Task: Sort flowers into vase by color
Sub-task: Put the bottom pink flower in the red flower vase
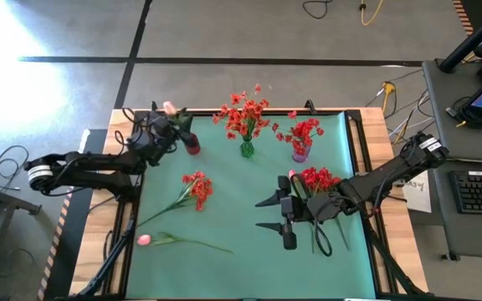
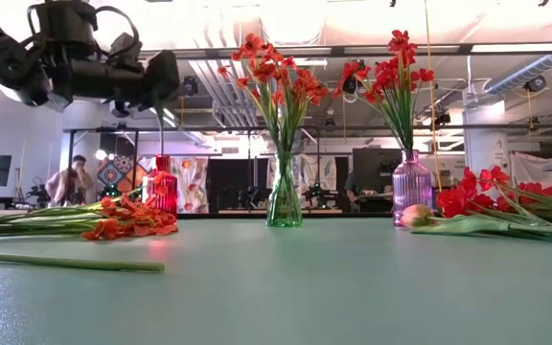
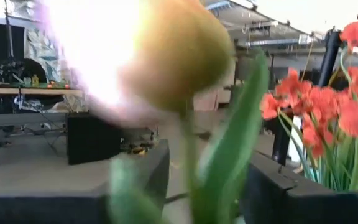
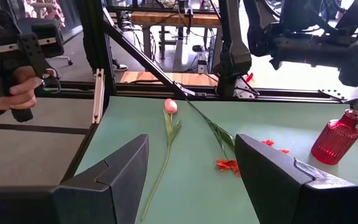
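Tulip (image 3: pixel 166 56) between left end effector (image 1: pixel 172 125) fingers, seemingly loosened.

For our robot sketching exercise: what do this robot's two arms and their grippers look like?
Both arms are dark, nearly black, built of jointed segments. The left arm has a white band near its base and loops of black cable around the wrist. The right arm has a white band at one joint. The right gripper ends in two broad, wedge-shaped black fingers.
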Controlling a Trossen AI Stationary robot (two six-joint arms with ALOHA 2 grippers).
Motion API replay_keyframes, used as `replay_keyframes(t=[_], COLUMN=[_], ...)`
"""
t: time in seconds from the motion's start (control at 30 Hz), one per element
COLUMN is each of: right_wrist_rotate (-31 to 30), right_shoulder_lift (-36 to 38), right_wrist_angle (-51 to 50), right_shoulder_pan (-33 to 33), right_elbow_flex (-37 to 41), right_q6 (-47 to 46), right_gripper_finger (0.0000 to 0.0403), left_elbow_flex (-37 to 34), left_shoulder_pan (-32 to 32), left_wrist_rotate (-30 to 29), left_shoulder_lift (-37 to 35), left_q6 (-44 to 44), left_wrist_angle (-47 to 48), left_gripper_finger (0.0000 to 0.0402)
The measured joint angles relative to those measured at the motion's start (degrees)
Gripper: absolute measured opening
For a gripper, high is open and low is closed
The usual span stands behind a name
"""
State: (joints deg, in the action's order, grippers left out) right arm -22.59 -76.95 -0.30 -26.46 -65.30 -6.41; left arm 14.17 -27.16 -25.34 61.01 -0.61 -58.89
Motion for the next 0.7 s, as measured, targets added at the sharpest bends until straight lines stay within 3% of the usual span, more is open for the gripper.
replay_keyframes(t=[0.3,0.7], right_wrist_rotate=[0.02,0.01], right_shoulder_lift=[0.0,0.0], right_wrist_angle=[-0.42,-1.04], right_shoulder_pan=[0.0,0.04], right_elbow_flex=[0.0,0.0], right_q6=[0.0,-0.05], right_gripper_finger=[0.0231,0.0231], left_elbow_flex=[-0.02,-0.02], left_shoulder_pan=[3.23,6.48], left_wrist_rotate=[0.05,-2.92], left_shoulder_lift=[-4.68,-12.33], left_q6=[-1.18,-9.05], left_wrist_angle=[11.25,24.27], left_gripper_finger=[0.0213,0.0305])
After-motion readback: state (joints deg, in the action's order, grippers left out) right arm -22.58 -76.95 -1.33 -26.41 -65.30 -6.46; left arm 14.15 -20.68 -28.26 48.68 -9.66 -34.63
